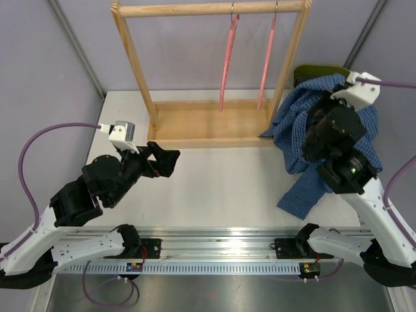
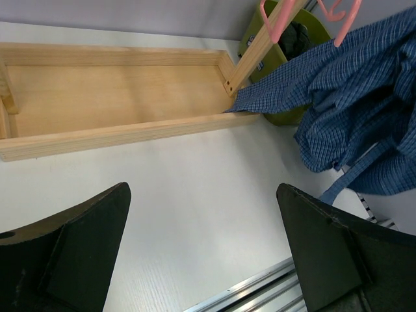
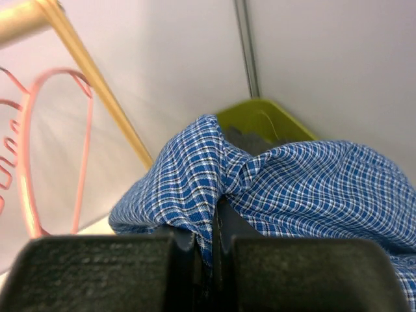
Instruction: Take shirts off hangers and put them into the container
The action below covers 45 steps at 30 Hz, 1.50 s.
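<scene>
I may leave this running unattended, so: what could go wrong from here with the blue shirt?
Much of the blue shirt hangs outside the container, trailing onto the table; if the right gripper, jaws shut on it, lets go here, it may drape over the rim. One fold rests against the base corner of the wooden rack and might snag or tug it when lifted.

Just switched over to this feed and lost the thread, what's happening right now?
The right gripper is shut on the blue checked shirt, holding it at the olive-green bin, with most of the cloth draped outside it over the table. Both pink hangers hang bare on the wooden rack. The left gripper is open above the table, holding nothing. Some dark cloth lies in the bin.
</scene>
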{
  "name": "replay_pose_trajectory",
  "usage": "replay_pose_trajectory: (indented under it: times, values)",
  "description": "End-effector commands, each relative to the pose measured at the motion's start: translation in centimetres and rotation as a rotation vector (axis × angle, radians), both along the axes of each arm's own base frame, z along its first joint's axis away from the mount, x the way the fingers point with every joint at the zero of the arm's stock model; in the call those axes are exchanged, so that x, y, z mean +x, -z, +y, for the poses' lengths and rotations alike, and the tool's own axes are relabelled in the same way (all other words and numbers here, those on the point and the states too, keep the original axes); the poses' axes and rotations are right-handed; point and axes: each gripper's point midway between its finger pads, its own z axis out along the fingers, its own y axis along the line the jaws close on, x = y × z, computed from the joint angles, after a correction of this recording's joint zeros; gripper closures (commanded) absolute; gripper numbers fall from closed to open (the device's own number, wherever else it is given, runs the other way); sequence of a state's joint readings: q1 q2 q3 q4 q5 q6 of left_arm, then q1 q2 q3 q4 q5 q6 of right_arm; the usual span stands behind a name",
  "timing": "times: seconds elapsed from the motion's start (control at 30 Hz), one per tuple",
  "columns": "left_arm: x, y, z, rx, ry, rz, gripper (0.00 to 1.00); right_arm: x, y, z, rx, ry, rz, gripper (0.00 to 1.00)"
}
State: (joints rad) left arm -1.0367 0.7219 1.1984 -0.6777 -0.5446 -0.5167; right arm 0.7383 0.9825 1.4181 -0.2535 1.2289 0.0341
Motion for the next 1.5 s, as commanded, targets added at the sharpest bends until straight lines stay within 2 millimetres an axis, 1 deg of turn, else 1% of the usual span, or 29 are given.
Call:
replay_pose_trajectory:
  times: [0.0, 0.03, 0.07, 0.13, 0.17, 0.27, 0.3, 0.33, 0.37, 0.4, 0.43, 0.47, 0.53, 0.57, 0.63, 0.67, 0.7, 0.73, 0.8, 0.83, 0.87, 0.97, 1.0, 1.03, 1.07, 1.1, 1.27, 1.4, 1.47]
  values:
    - [-0.2, -2.8, -0.5, -0.086, 0.028, -0.047, 0.01, 2.3, -5.8, 0.6, -0.105, -0.037, -0.071, 1.0]
    - [-0.2, -2.9, -0.4, -0.09, 0.026, -0.05, 0.01, 3.8, -5.9, 1.5, -0.139, -0.062, -0.059, 1.0]
    - [-0.2, -3.0, -0.4, -0.088, 0.025, -0.052, 0.01, 3.9, -7.6, -0.2, -0.125, -0.025, -0.089, 1.0]
    - [-0.3, -3.2, -0.1, -0.09, 0.023, -0.06, 0.01, 6.3, -7.3, 0.1, -0.137, -0.06, -0.053, 1.0]
    - [-0.3, -3.2, -0.1, -0.089, 0.02, -0.06, 0.01, 6.4, -8.8, -1.9, -0.125, -0.016, -0.073, 1.0]
    - [-0.4, -3.4, 0.1, -0.086, 0.021, -0.07, 0.01, 9.8, -8.4, -3.3, -0.155, 0.013, -0.018, 1.0]
    - [-0.4, -3.5, 0.2, -0.087, 0.021, -0.073, 0.01, 9.3, -9.3, -4.6, -0.148, 0.045, -0.035, 1.0]
    - [-0.4, -3.4, 0.3, -0.086, 0.017, -0.072, 0.01, 10.7, -8.9, -4.8, -0.159, 0.052, -0.018, 1.0]
    - [-0.4, -3.6, 0.5, -0.088, 0.013, -0.076, 0.01, 10.6, -10.1, -5.8, -0.154, 0.076, -0.045, 1.0]
    - [-0.4, -3.6, 0.6, -0.085, 0.011, -0.076, 0.01, 11.0, -10.1, -7.9, -0.158, 0.123, -0.028, 1.0]
    - [-0.4, -3.6, 0.8, -0.079, 0.007, -0.076, 0.01, 13.0, -9.3, -8.0, -0.165, 0.115, -0.005, 1.0]
    - [-0.4, -3.6, 0.9, -0.079, 0.001, -0.077, 0.01, 12.8, -10.9, -9.0, -0.161, 0.14, -0.038, 1.0]
    - [-0.5, -3.8, 1.2, -0.076, -0.002, -0.079, 0.01, 15.1, -10.0, -10.8, -0.179, 0.173, 0.002, 1.0]
    - [-0.5, -3.9, 1.3, -0.077, -0.006, -0.08, 0.01, 15.1, -11.1, -11.5, -0.177, 0.195, -0.026, 1.0]
    - [-0.5, -3.8, 1.4, -0.073, -0.008, -0.079, 0.01, 16.9, -10.8, -13.1, -0.173, 0.225, -0.041, 1.0]
    - [-0.4, -3.9, 1.5, -0.069, -0.012, -0.079, 0.01, 16.9, -11.7, -14.3, -0.171, 0.243, -0.075, 1.0]
    - [-0.4, -4.1, 1.5, -0.071, -0.014, -0.079, 0.01, 17.3, -12.6, -14.7, -0.167, 0.243, -0.122, 1.0]
    - [-0.5, -4.0, 1.6, -0.062, -0.015, -0.074, 0.01, 19.1, -12.1, -14.7, -0.181, 0.216, -0.122, 1.0]
    - [-0.4, -4.1, 2.0, -0.057, -0.027, -0.075, 0.01, 19.1, -14.3, -15.4, -0.196, 0.229, -0.2, 1.0]
    - [-0.4, -3.9, 2.0, -0.049, -0.028, -0.07, 0.01, 20.9, -13.7, -15.4, -0.205, 0.21, -0.2, 1.0]
    - [-0.4, -4.0, 2.1, -0.051, -0.033, -0.071, 0.01, 20.3, -15.8, -15.7, -0.213, 0.217, -0.279, 1.0]
    - [-0.3, -3.8, 1.9, -0.05, -0.032, -0.068, 0.01, 21.7, -16.9, -15.7, -0.249, 0.179, -0.367, 1.0]
    - [-0.2, -3.6, 1.7, -0.042, -0.033, -0.064, 0.01, 20.9, -19.2, -15.6, -0.255, 0.173, -0.483, 1.0]
    - [0.0, -3.5, 1.6, -0.033, -0.037, -0.06, 0.01, 21.1, -19.7, -15.4, -0.262, 0.152, -0.521, 1.0]
    - [0.0, -3.5, 1.4, -0.032, -0.036, -0.058, 0.01, 20.1, -21.4, -15.2, -0.263, 0.147, -0.608, 1.0]
    - [0.2, -3.4, 1.3, -0.028, -0.038, -0.055, 0.01, 20.1, -22.0, -15.0, -0.274, 0.134, -0.647, 1.0]
    - [0.7, -3.0, 0.5, -0.006, -0.04, -0.047, 0.01, 16.4, -26.8, -13.6, -0.313, 0.09, -0.91, 1.0]
    - [1.1, -2.9, -0.1, 0.004, -0.04, -0.047, 0.01, 17.3, -26.3, -13.9, -0.217, 0.011, -0.944, 1.0]
    - [1.2, -2.8, -0.4, 0.01, -0.037, -0.046, 0.01, 20.0, -24.0, -14.3, -0.182, -0.009, -0.87, 1.0]
